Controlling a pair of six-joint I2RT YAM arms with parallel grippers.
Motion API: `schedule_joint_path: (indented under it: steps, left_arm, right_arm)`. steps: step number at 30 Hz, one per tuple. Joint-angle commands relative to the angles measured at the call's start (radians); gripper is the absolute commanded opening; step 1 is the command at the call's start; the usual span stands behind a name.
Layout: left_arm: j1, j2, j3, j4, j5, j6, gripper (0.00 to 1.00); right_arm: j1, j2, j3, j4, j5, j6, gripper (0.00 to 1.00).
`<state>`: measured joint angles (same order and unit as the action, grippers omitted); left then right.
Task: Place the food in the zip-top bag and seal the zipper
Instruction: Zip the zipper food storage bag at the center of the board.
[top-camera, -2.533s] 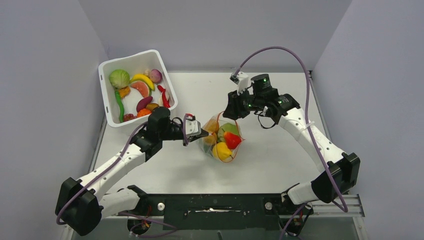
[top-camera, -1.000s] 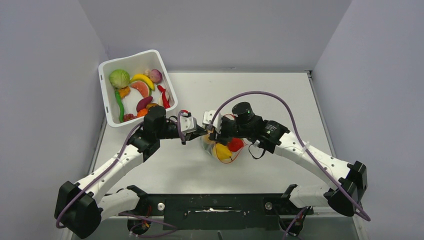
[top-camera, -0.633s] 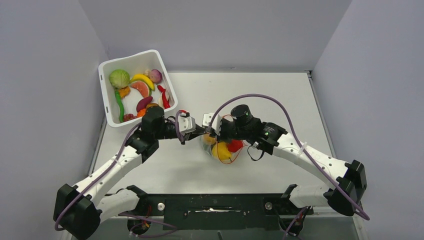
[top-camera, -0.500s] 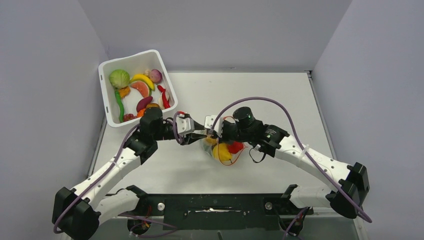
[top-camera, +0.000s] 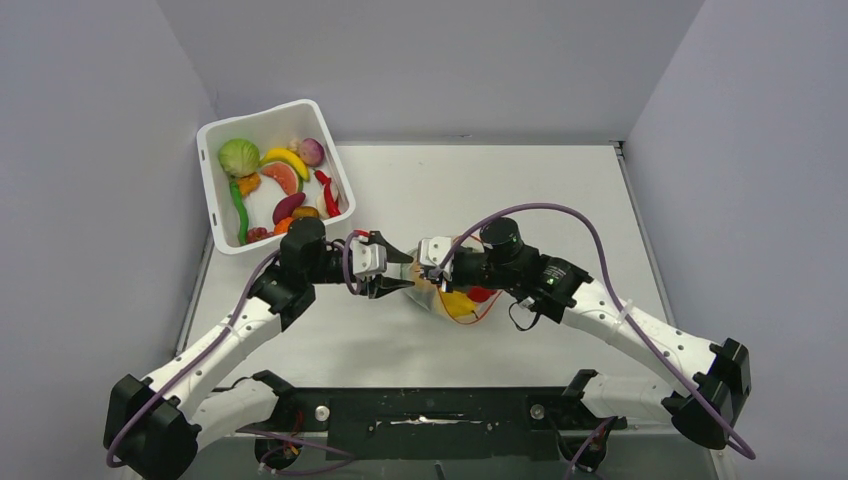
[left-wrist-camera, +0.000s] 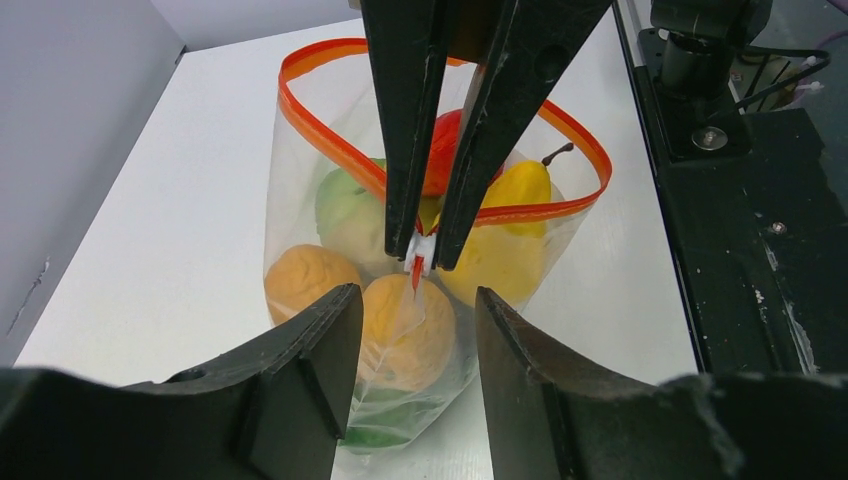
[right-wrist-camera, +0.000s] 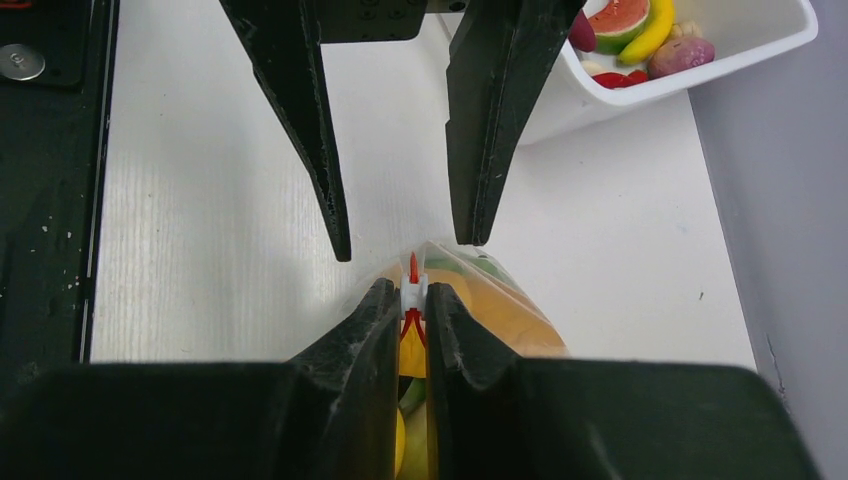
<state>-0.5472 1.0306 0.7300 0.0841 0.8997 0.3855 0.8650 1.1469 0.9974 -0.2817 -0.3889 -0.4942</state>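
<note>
In the top external view, a handover is seen to have been made within the last second. The left gripper (top-camera: 393, 266), which had been closed on the left end of the zip-top bag (top-camera: 462, 300), has been opened and drawn slightly back. The right gripper (top-camera: 422, 280), previously spread, has been brought in and closed narrow on that same end. In the right wrist view its fingers (right-wrist-camera: 350, 350) are seen pinched on a small white tab (right-wrist-camera: 413, 292) at the end of the zipper (left-wrist-camera: 540, 210); whether this is a slider cannot be told. The left jaws stand moderately apart with nothing between them, just beside the pinched end and not touching it.

The end of the strip is judged to have been passed to the right arm, so that the mouth may next be drawn or pressed shut. Sealing is not yet done: in the left wrist view the strip gapes as a wide loop. Several pieces of the food (left-wrist-camera: 405, 320) are inside, and more is left in the white tub (top-camera: 262, 111).

The bag is lying near the middle of the table (top-camera: 560, 200), between the 2 grippers. Its mouth is turned upward, and the zipper's long axis is judged to run from the pinched end, by the left gripper, away toward the right arm.
</note>
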Motion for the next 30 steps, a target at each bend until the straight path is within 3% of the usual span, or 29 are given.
schedule_joint_path:
  steps: [1, 11, 17, 23, 30]
  left_arm:
    - [-0.002, -0.006, 0.0, 0.058, 0.048, 0.022, 0.43]
    - [-0.001, -0.012, -0.022, 0.099, 0.048, 0.009, 0.35]
    - [-0.003, -0.01, -0.038, 0.12, 0.056, 0.017, 0.24]
    - [-0.002, -0.017, -0.027, 0.119, 0.058, 0.03, 0.0]
    - [0.0, -0.058, -0.037, 0.092, 0.04, 0.029, 0.0]
  right_arm:
    - [0.002, -0.039, 0.001, 0.094, -0.062, -0.005, 0.0]
    - [0.002, -0.037, -0.006, 0.144, -0.099, 0.033, 0.0]
    - [0.002, -0.05, -0.023, 0.198, -0.1, 0.069, 0.0]
    - [0.0, -0.042, -0.002, 0.159, -0.11, 0.06, 0.0]
    - [-0.004, -0.042, 0.007, 0.099, -0.045, 0.042, 0.0]
